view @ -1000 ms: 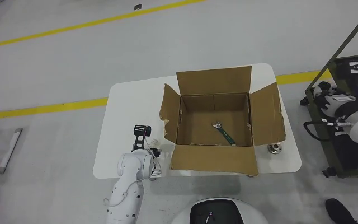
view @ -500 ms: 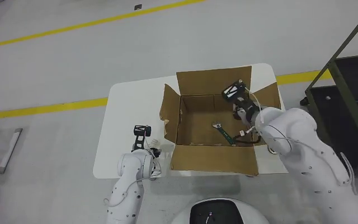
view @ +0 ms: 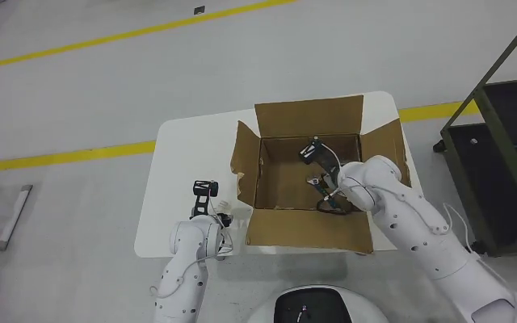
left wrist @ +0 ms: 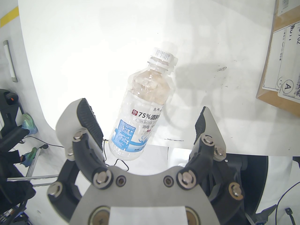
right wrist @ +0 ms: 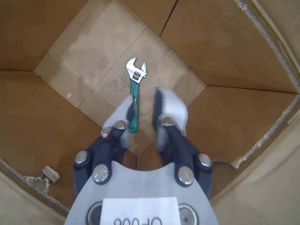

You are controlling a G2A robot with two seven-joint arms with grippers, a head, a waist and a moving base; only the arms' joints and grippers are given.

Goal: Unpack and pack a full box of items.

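**Right tool over the wrench in the box, left tool wide around a bottle**

The cardboard box (view: pixel 307 230) stands open on the white tabletop (view: pixel 186 157), its four flaps folded outward. On its floor lies an adjustable wrench (right wrist: pixel 137 80) with a green handle and a bare steel head, away from the walls. The right tool (right wrist: pixel 144 97) hangs inside the box just above the wrench's handle. Its fingers are a narrow gap apart and grip nothing; in the right wrist view one finger overlaps the handle.

The left tool (left wrist: pixel 144 111) sits beside the box near the tabletop's front edge, spread wide. A clear plastic bottle (left wrist: pixel 138 118) with a white cap and a blue-and-white label lies tilted between the fingers, ungripped.
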